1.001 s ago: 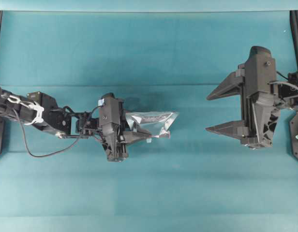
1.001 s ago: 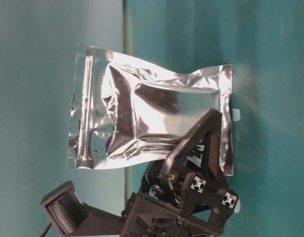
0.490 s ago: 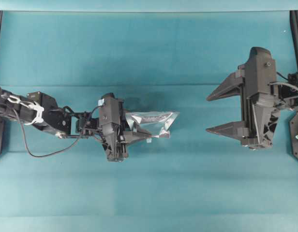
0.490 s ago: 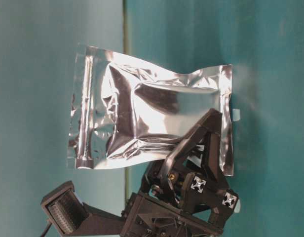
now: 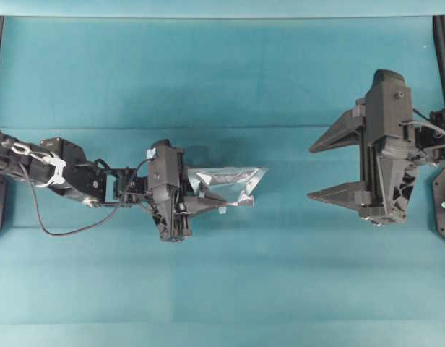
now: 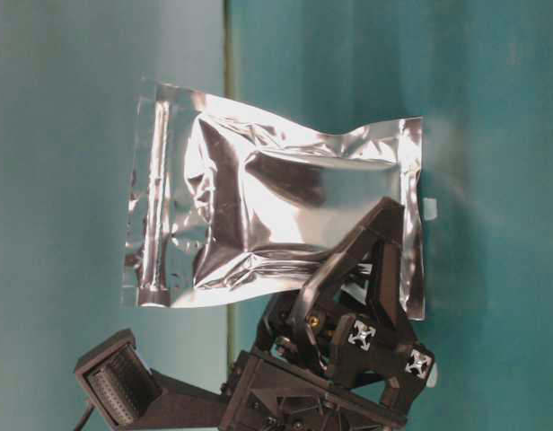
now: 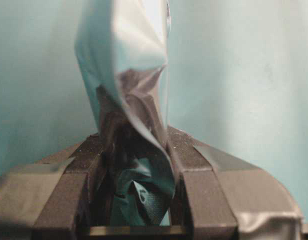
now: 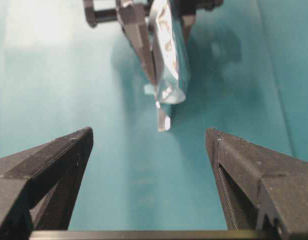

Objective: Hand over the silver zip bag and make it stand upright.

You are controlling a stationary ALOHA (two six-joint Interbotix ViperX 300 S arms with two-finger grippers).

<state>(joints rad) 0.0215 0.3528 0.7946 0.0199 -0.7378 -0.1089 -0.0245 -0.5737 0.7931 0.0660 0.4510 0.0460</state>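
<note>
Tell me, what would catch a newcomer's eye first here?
The shiny silver bag, pinched at one end by the left gripper and held upright on the teal table near its middle. Facing it from the right, with a gap between, the right gripper hangs with its jaws spread wide. From table level the bag fills the picture, crinkled and mirror-bright.

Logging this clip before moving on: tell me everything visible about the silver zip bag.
The silver zip bag is a shiny, crinkled foil pouch, roughly rectangular, with a darker reflective centre and a flat zip strip along one edge. It stands upright on the teal table, pinched at one end by the left gripper, its free end pointing toward the right gripper, which stands open and apart from it. Nothing else touches it.
</note>
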